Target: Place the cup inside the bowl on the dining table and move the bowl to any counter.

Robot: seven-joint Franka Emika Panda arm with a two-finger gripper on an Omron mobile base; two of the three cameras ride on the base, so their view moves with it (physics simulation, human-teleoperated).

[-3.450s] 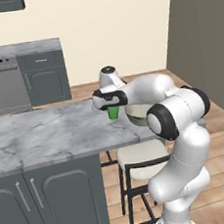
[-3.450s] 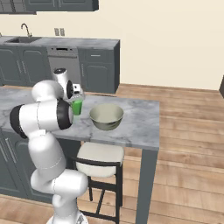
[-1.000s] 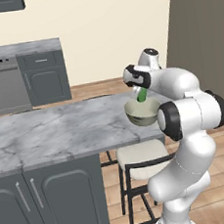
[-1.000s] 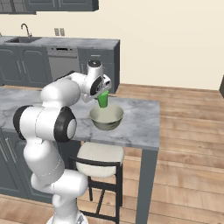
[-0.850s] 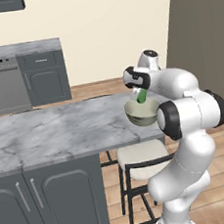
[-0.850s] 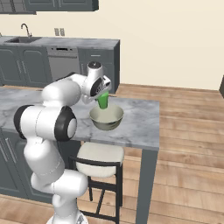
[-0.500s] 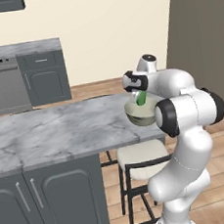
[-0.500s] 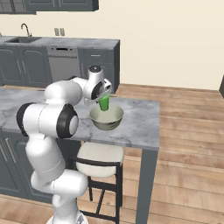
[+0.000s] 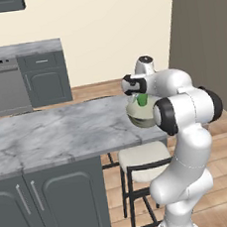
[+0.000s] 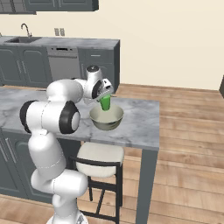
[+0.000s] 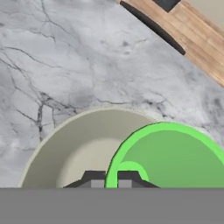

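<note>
my gripper sits right over the bowl, clamped on the cup, so the bowl's rim rings my way down on every side. in the hand view the cup covers the lower right of the bowl's inside; the lower left of it is free. around the bowl the dining table lies bare across the left of the left base view, wide room to pass. in the right base view, a bare strip of tabletop runs to its right edge, with open floor past it. the stool stands below the slab. my own arm crowds the bowl's near side.
</note>
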